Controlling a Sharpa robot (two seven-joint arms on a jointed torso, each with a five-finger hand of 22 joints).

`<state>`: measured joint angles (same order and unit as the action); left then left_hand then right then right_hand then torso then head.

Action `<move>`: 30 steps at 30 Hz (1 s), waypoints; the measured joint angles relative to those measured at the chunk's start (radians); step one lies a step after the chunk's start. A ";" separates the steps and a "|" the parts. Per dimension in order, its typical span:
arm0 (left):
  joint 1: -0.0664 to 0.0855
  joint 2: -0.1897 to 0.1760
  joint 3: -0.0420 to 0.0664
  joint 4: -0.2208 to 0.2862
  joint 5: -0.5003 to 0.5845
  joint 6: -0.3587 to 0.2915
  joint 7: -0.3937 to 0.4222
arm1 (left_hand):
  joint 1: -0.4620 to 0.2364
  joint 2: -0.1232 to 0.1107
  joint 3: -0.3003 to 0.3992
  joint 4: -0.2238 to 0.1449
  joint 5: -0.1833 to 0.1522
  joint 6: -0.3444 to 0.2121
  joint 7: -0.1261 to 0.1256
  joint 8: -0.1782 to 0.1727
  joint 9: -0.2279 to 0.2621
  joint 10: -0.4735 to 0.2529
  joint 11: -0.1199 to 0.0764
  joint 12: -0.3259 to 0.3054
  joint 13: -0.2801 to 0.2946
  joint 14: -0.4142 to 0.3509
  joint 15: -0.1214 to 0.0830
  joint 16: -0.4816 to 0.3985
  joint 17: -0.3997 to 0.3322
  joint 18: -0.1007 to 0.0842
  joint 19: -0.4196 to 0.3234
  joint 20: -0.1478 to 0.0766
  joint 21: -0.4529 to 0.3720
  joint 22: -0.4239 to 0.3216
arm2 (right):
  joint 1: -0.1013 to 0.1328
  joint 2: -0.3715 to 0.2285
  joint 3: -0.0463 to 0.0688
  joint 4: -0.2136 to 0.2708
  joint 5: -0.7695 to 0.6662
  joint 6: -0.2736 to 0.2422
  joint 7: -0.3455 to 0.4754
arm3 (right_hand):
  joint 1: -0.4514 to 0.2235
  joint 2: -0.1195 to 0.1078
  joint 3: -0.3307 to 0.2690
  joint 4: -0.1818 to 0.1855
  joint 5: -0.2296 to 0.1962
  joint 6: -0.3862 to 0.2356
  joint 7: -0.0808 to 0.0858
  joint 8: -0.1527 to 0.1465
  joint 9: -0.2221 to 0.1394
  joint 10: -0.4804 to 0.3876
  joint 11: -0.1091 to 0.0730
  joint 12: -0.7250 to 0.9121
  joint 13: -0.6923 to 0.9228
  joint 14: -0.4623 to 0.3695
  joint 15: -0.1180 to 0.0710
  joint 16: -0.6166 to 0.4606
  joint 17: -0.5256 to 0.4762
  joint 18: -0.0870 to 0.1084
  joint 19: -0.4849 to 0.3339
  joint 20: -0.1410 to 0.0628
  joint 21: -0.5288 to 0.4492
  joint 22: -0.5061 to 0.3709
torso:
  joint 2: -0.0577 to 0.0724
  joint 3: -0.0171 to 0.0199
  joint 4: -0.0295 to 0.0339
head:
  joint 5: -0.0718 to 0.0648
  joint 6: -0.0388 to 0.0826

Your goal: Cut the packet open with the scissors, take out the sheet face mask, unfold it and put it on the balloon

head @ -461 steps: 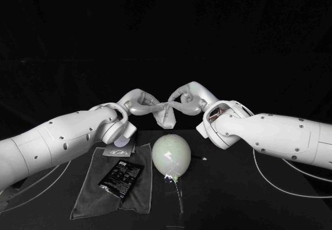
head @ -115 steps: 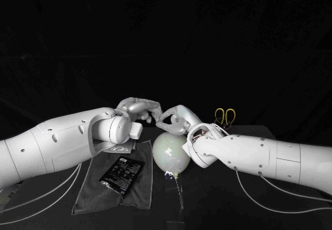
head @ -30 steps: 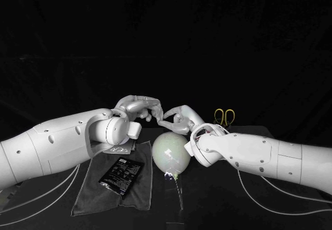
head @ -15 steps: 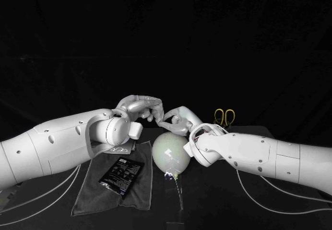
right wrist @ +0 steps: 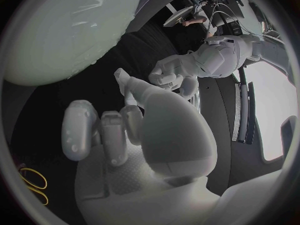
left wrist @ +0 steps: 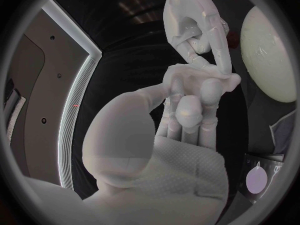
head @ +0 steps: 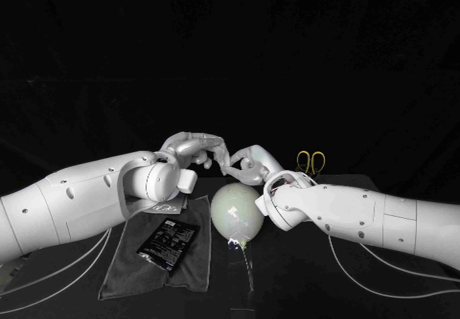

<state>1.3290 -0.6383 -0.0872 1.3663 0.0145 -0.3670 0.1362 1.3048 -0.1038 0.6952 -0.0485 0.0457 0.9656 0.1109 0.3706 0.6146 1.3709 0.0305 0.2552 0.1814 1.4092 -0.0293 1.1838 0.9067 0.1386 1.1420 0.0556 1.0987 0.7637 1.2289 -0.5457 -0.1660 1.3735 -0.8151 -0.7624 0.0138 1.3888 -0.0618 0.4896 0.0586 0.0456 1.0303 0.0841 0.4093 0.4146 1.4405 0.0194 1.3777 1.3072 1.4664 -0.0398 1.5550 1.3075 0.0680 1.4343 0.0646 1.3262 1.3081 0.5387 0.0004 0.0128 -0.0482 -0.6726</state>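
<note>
left hand (head: 197,147) pinches bunched mask (left wrist: 201,78) | right hand (head: 247,164) fingertips touch it, grip unclear | both by balloon (head: 236,212) far end

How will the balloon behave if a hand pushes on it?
The balloon lies rounded and glossy on the table, so it probably rolls or slides aside easily. It looks air-filled, hence likely light and yielding when pressed.

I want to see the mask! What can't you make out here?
Mask: bunched up in the left hand, shape hidden, left wrist view.
Right hand: pinching the mask or just touching? Its fingers hide that, left wrist view.
Scissors: blades behind the right arm, head view.
Packet: print too small, head view.
</note>
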 measured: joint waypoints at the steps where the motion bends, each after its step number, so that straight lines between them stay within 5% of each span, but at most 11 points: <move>1: 0.000 0.000 0.000 -0.001 0.000 0.000 0.000 | 0.000 0.000 0.000 0.000 0.000 0.000 0.000 0.000 0.000 0.000 0.000 0.000 0.000 0.000 0.000 0.000 0.000 0.000 0.000 0.000 0.000 0.000 | 0.000 -0.001 0.000 0.001 0.000 -0.003 0.001 | 0.000 0.000 0.003 -0.002 0.000 0.000 0.000 0.001 0.000 0.002 -0.002 0.000 0.000 -0.001 -0.001 0.000 0.000 0.000 0.002 -0.002 0.000 0.000 | 0.000 0.0000 0.0000 | 0.000 0.000; 30: -0.003 0.002 -0.002 -0.074 0.005 -0.002 0.017 | 0.000 0.000 0.000 0.000 -0.004 0.002 0.003 0.004 0.000 0.000 0.000 0.000 0.001 0.000 0.004 0.004 0.002 -0.001 0.000 0.000 0.000 0.003 | 0.004 -0.057 0.003 0.040 -0.038 0.045 -0.020 | -0.011 -0.011 0.026 -0.012 0.000 -0.011 -0.007 0.024 0.000 0.014 -0.014 -0.004 0.001 0.000 -0.007 -0.003 0.000 -0.001 0.001 -0.002 -0.006 0.000 | 0.000 0.0000 0.0001 | 0.004 -0.004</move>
<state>1.3259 -0.6366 -0.0888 1.2925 0.0194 -0.3690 0.1532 1.3045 -0.1042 0.6952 -0.0487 0.0422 0.9678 0.1135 0.3748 0.6146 1.3708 0.0306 0.2553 0.1820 1.4093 -0.0256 1.1877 0.9086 0.1377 1.1419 0.0556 1.0986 0.7663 1.2329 -0.6032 -0.1634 1.4139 -0.8530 -0.7170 -0.0061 1.3776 -0.0730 0.5152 0.0470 0.0456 1.0188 0.0770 0.4335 0.4151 1.4543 0.0054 1.3734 1.3079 1.4665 -0.0469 1.5524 1.3073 0.0674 1.4358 0.0629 1.3206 1.3081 0.5383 0.0004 0.0128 -0.0442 -0.6763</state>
